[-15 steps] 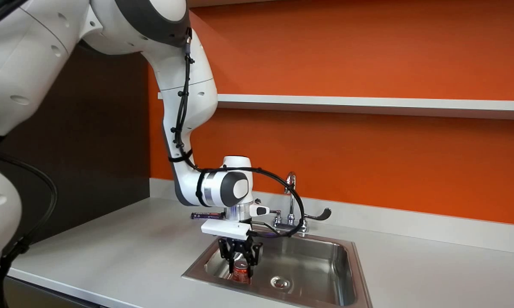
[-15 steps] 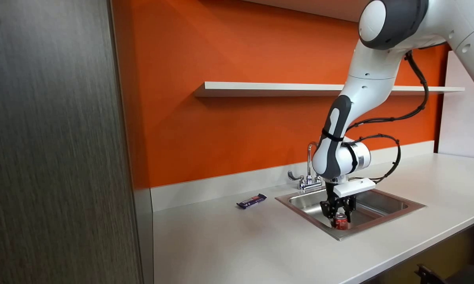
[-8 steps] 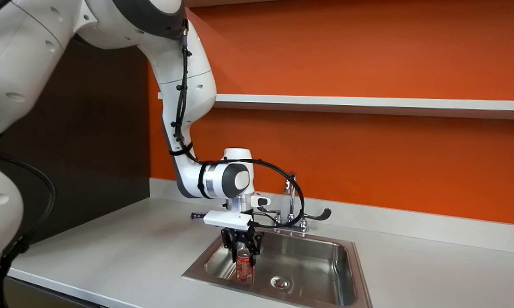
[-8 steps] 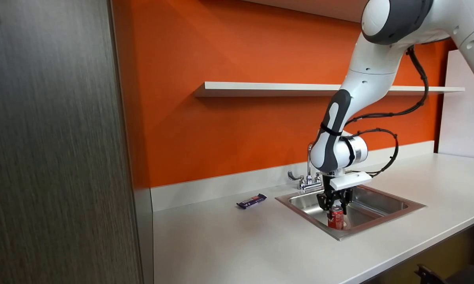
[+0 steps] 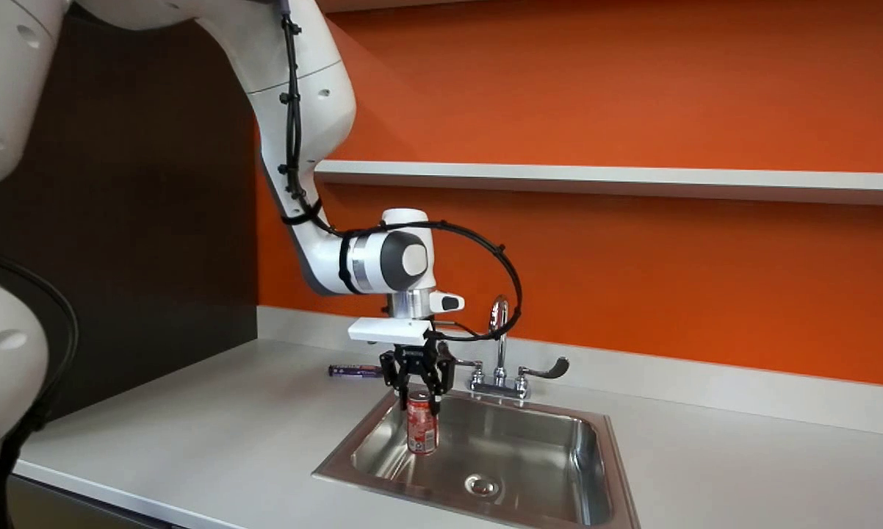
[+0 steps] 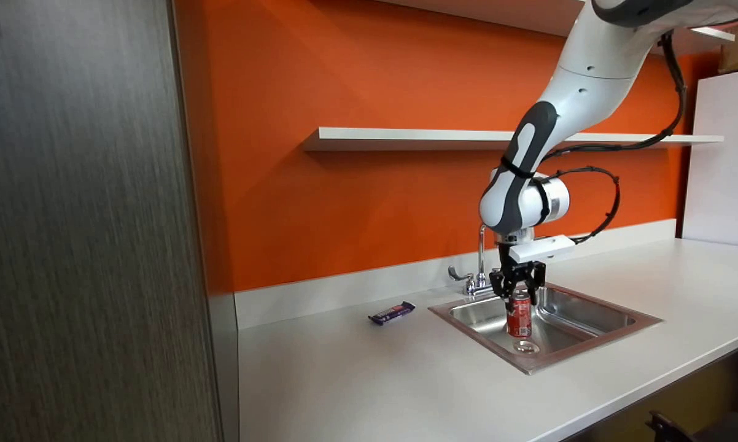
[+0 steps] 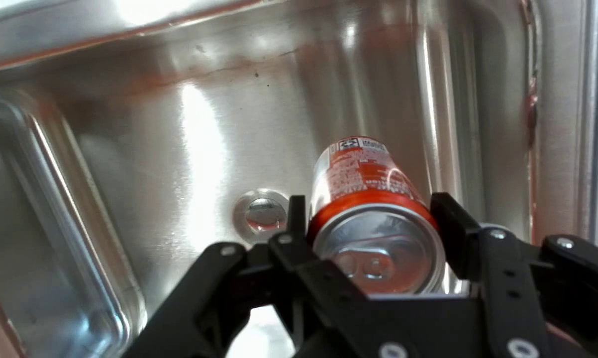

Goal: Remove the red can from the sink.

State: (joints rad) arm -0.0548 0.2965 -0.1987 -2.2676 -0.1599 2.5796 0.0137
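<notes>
So far, I have the red can (image 5: 422,430) held upright in my tool (image 7: 371,223), whose fingers (image 7: 296,219) stand only partly apart, one against each side of the can's upper end. I judge the grasp done and the lift begun: the base looks clear of the floor of the sink (image 5: 522,441), yet in both exterior views the can's body lies within the basin's outline. What is left, I think, is to bring the base above the rim, carry the can across, set it on the counter (image 6: 320,368) and let go; the task names no spot. Some things escape me. No view shows the can's underside, so the gap beneath it is hard to judge. Its small print is too fine to read. My arm (image 6: 590,67) is cut off at the top of both exterior views, and in an exterior view the end of a purple-wrapped bar (image 5: 355,371) seems lost behind the tool.
</notes>
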